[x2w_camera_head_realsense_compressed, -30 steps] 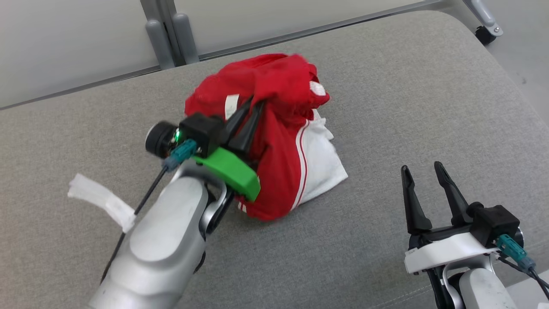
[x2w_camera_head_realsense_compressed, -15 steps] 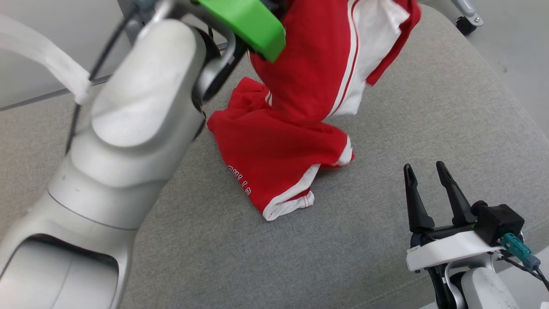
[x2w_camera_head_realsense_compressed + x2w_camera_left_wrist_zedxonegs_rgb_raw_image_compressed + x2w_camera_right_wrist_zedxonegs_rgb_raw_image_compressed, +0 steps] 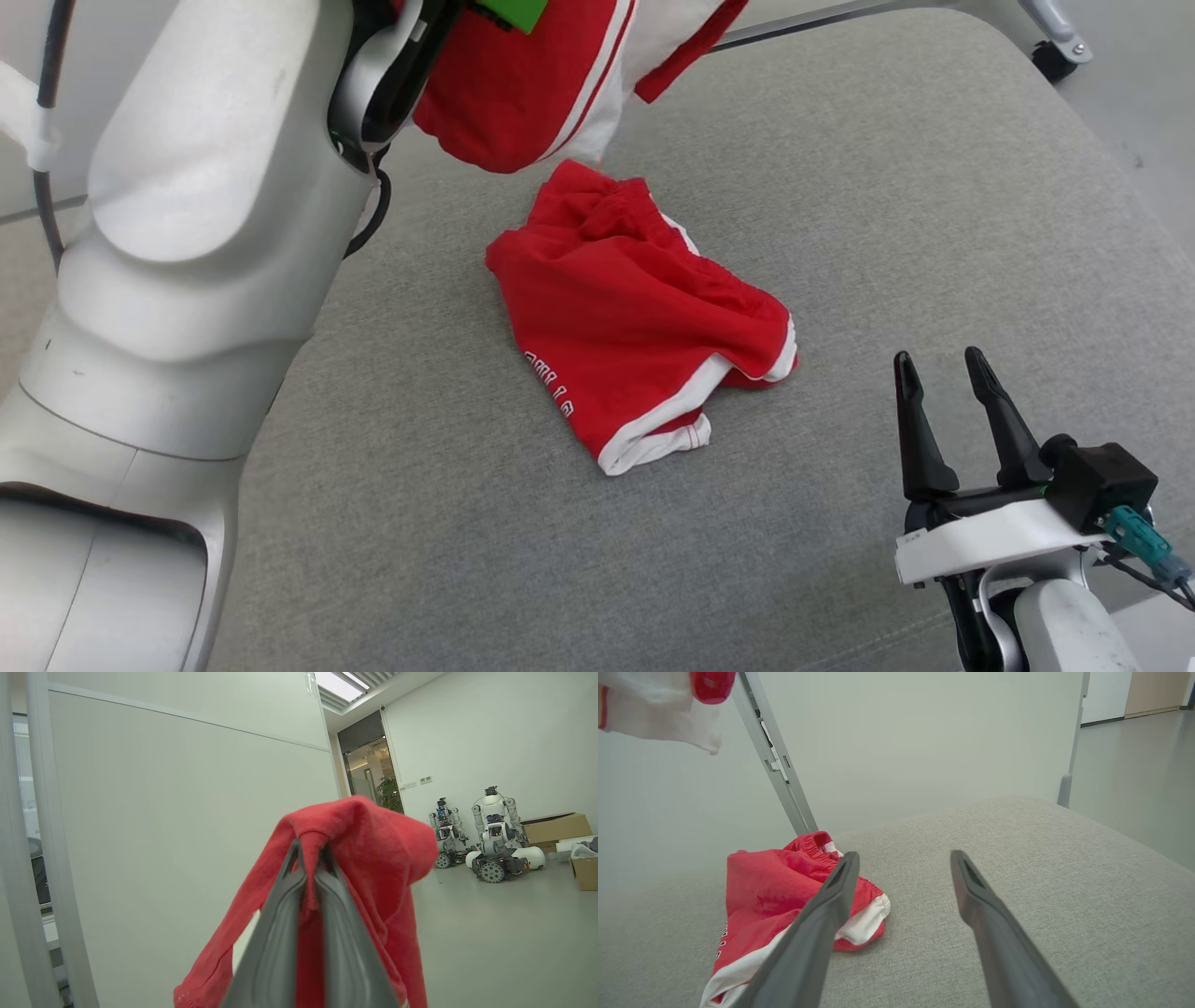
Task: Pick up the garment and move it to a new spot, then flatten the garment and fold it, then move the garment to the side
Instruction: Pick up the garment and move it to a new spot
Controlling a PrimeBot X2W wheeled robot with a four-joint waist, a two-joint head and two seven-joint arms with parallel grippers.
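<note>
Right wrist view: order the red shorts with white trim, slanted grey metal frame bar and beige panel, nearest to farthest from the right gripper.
1. Red shorts with white trim: on the grey cushion, left of the right gripper.
2. Slanted grey metal frame bar: behind the shorts, beyond the cushion.
3. Beige panel: far upper right, across the floor.

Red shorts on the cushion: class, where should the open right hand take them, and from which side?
Probably the white-trimmed leg hem of the red shorts, from the right: it bulges off the cushion, facing the open right hand.
</note>
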